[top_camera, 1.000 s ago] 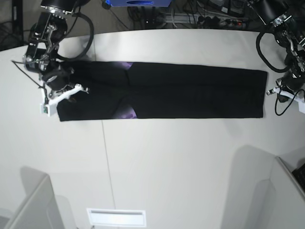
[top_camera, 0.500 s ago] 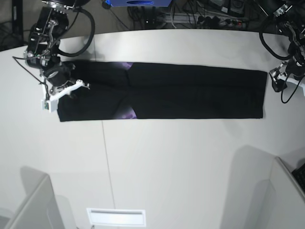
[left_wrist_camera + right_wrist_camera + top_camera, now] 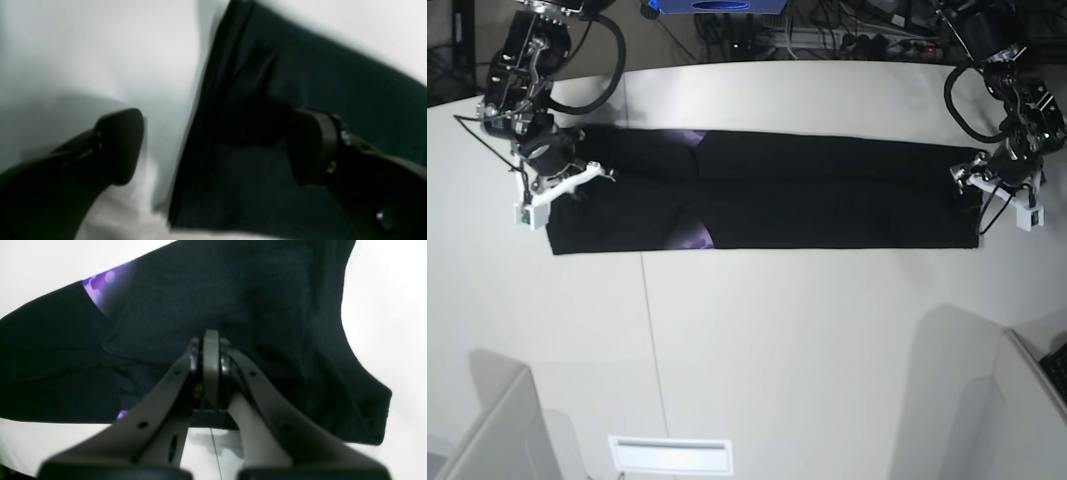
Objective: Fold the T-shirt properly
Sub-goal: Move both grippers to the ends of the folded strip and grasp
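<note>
Over on the far side, the left tool (image 3: pixel 972 180) has swung in from off the cloth's end and now sits right at the hem edge of the T-shirt (image 3: pixel 827 190), its jaws spread wide with one finger over the desk (image 3: pixel 777 350) and the other over the fabric. It holds nothing yet. At the opposite end, the right tool (image 3: pixel 211 373) has barely shifted; its jaws are pressed together, and from the wrist view they are shut on nothing, well above the black cloth.

From where I stand, the shirt looks soft and limp, light enough to sag and wrinkle wherever it is lifted, so I would take it at the end corners, through all layers at once. It lies flat as a long, narrow black band across the desk, sides already folded inward, with small slivers of purple print peeking out near the right tool's end.
</note>
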`<action>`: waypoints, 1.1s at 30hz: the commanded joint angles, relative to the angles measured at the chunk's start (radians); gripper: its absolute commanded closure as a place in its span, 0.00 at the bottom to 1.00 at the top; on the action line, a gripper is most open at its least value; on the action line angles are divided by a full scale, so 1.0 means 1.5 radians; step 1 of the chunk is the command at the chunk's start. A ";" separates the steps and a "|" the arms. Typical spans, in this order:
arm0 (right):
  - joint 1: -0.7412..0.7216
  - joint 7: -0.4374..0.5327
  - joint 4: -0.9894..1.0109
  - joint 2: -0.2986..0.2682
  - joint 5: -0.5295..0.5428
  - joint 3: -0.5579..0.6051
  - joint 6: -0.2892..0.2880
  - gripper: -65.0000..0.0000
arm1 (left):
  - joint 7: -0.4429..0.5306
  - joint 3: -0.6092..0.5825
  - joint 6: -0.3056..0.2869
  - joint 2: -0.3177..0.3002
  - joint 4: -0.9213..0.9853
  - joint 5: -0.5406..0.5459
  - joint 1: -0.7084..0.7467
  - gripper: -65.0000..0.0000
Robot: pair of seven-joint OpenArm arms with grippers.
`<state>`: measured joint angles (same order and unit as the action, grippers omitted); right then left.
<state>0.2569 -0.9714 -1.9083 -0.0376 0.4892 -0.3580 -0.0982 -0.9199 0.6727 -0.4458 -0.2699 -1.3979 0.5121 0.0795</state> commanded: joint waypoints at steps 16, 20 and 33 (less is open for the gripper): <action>-0.001 0.011 -0.013 -0.004 0.006 -0.002 -0.003 1.00 | 0.014 -0.018 -0.002 -0.009 0.100 0.009 -0.032 0.67; -0.001 0.011 -0.013 -0.004 0.006 -0.002 -0.003 1.00 | 0.015 -0.014 -0.002 -0.016 0.100 0.009 -0.032 1.00; 0.032 0.008 -0.014 -0.025 0.243 -0.037 -0.106 1.00 | 0.080 0.052 -0.003 -0.054 0.024 0.008 0.008 1.00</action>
<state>0.3107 -0.9710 -1.9110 -0.0666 0.8318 -0.4126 -0.2512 -0.8207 0.7444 -0.4454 -0.3279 -1.3422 0.5110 0.0994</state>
